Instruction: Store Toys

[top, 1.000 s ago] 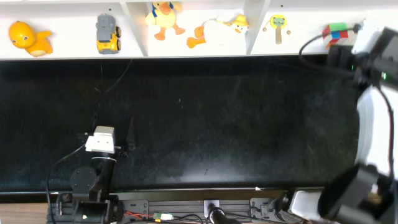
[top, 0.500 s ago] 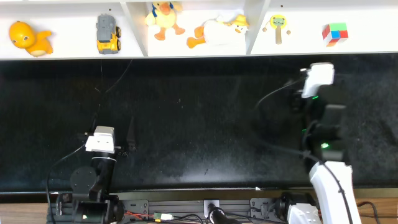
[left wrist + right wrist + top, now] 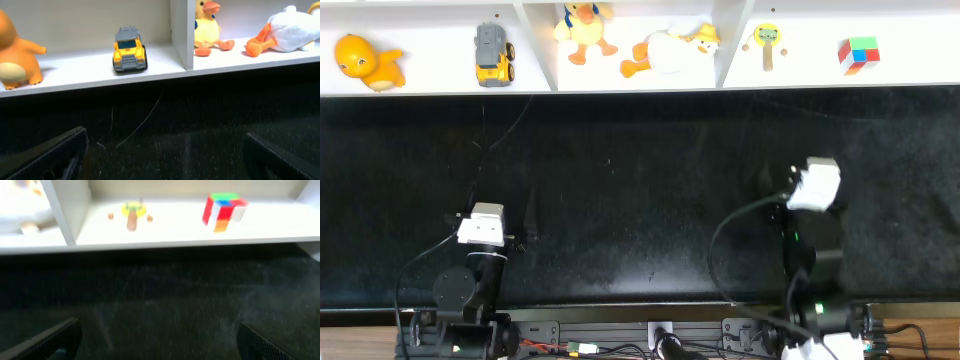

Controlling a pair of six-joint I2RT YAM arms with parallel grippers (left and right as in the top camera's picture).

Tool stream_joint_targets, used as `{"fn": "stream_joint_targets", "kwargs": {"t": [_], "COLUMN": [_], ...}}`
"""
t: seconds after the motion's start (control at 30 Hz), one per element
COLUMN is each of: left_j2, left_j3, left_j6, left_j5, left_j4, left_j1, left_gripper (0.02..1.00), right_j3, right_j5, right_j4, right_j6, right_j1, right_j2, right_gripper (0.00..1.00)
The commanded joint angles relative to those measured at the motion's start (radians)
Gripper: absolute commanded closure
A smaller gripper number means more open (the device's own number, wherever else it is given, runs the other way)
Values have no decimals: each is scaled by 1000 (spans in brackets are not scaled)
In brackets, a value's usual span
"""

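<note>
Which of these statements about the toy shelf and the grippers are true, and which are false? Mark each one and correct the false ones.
1. The yellow truck and the orange toy share one compartment of the shelf. True.
2. The colour cube sits beside the yellow truck. False: it sits in the right-hand compartment with the wooden figure.
3. The right gripper holds a toy. False: it is open and empty.
4. The yellow plush duck and the white plush duck share the middle compartment. True.

The black table (image 3: 650, 190) meets a white shelf (image 3: 430, 85). In the shelf's left bay stand an orange figure (image 3: 367, 60) and a truck (image 3: 492, 54); in the middle, a yellow duck (image 3: 585, 30) and a white duck (image 3: 668, 52); at right, a wooden toy (image 3: 767, 44) and a cube (image 3: 859, 53).
</note>
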Motion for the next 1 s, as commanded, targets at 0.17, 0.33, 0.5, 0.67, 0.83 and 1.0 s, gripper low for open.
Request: {"fn": "stream_joint_targets", "kwargs": {"t": [0.17, 0.33, 0.5, 0.67, 0.83, 1.0], "left_j2": [-9, -9, -9, -9, -9, -9], "left_j3": [-1, -1, -1, -1, -1, -1], "left_j6": [-18, -18, -18, -18, -18, -18], "left_j5": [-5, -5, -5, -5, -5, -5], "left_j4": [-5, -5, -5, -5, -5, -5], "left_j1": [-7, -7, -7, -7, -7, -7], "left_gripper": [20, 20, 23, 20, 20, 20], "right_j3": [-213, -246, -246, -246, -246, -246], "right_j5": [-19, -142, -162, -149, -150, -150], "right_j4": [77, 68, 63, 64, 64, 64], "right_j6": [85, 85, 73, 21, 6, 6], "right_j1": [-12, -42, -43, -53, -53, -53], "right_j2": [-316, -393, -473, -502, -502, -502], "right_gripper": [3, 5, 7, 5, 5, 7]}}
